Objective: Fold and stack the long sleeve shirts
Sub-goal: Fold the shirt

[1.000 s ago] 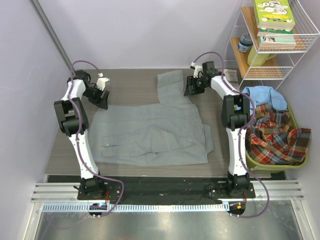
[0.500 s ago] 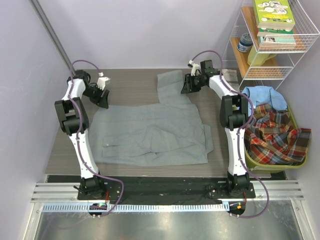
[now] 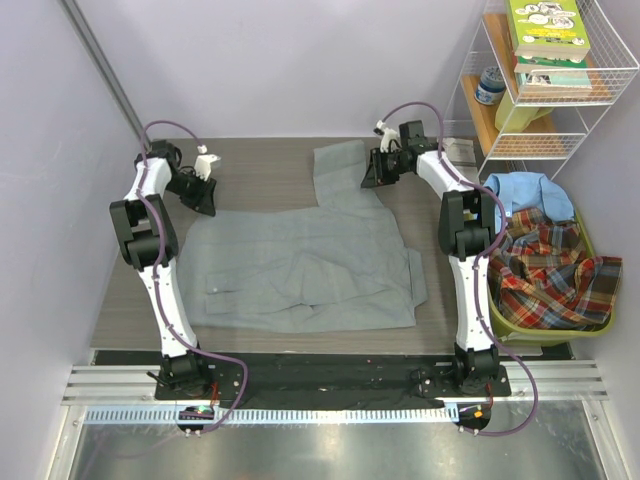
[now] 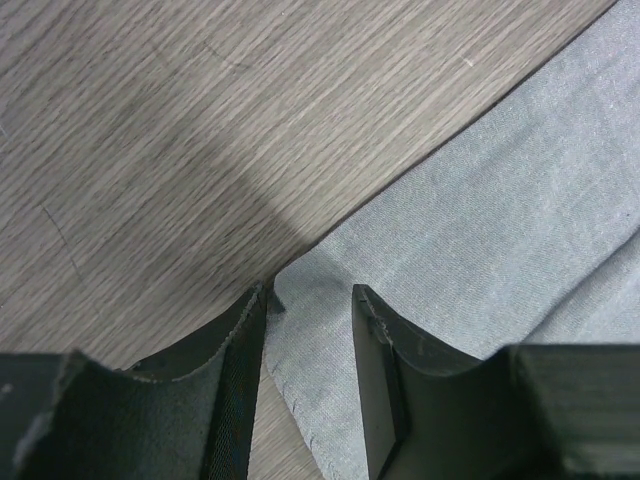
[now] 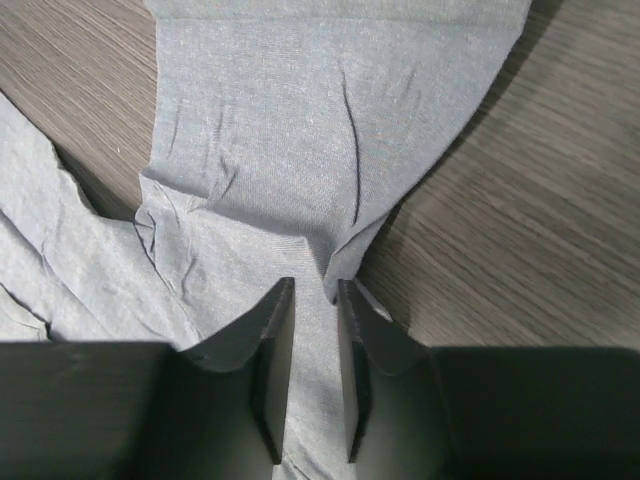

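The grey long sleeve shirt (image 3: 300, 265) lies spread flat on the wooden table, one sleeve (image 3: 340, 165) reaching toward the back. My left gripper (image 3: 205, 200) is at its back left corner. In the left wrist view the jaws (image 4: 310, 295) stand open astride that corner (image 4: 480, 200), and the cloth lies flat between them. My right gripper (image 3: 372, 178) is at the root of the sleeve. Its jaws (image 5: 315, 285) are narrowed but still apart over the grey cloth (image 5: 300, 120), with wrinkles running into them.
A green basket (image 3: 560, 335) at the right table edge holds a red-green plaid shirt (image 3: 550, 270) and a light blue shirt (image 3: 525, 190). Behind it stands a white wire rack (image 3: 560, 150) with books (image 3: 545, 30). Bare wood (image 3: 260, 170) lies behind the shirt.
Both pairs of jaws have narrowed. The right gripper moved slightly left onto the sleeve root but has not yet pinched the cloth. The left arm stayed in place at the corner.
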Tool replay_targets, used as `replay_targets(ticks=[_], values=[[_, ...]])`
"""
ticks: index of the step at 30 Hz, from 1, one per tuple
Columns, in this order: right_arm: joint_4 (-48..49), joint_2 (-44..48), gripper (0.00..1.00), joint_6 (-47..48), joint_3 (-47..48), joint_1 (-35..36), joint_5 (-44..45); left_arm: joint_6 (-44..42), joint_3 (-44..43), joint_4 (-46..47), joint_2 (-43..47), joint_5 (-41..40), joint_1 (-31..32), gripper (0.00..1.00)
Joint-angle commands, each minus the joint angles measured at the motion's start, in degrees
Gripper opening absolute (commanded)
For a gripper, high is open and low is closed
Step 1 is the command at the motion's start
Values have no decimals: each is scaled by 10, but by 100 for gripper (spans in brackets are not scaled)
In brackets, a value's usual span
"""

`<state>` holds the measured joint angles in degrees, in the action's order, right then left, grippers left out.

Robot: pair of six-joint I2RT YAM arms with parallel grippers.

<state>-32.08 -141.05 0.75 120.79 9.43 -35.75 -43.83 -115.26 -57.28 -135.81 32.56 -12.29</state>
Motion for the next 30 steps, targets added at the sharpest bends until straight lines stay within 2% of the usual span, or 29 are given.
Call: replay_targets(ticks=[1, 4, 9, 12, 14, 15, 18, 19, 21, 26, 30], values=[[15, 10, 35, -6, 27, 3, 4, 1, -7, 0, -2, 0, -3, 43], [13, 8, 35, -6, 26, 3, 36, 2, -2, 4, 1, -5, -3, 44], [13, -4, 45, -20, 27, 5, 75, 5, 3, 13, 0, -13, -4, 47], [18, -10, 50, -23, 28, 6, 74, 6, 7, 18, -2, -16, -3, 49], [22, -11, 50, -24, 28, 9, 59, 6, 7, 17, -3, -19, -3, 50], [22, -12, 47, -25, 28, 9, 53, 6, 6, 16, -5, -19, -3, 50], [22, -14, 45, -28, 29, 16, 44, 3, 5, 11, -8, -20, -3, 59], [22, -16, 42, -29, 29, 17, 37, 3, 6, 10, -9, -20, -3, 58], [22, -18, 37, -32, 30, 18, 30, 3, 5, 9, -9, -20, -2, 51], [17, -13, 1, -36, 35, 18, 16, -4, 4, 0, -6, -9, -3, 43], [18, 2, 1, -33, 30, 17, 12, -1, 5, 1, 6, 3, -4, 28]])
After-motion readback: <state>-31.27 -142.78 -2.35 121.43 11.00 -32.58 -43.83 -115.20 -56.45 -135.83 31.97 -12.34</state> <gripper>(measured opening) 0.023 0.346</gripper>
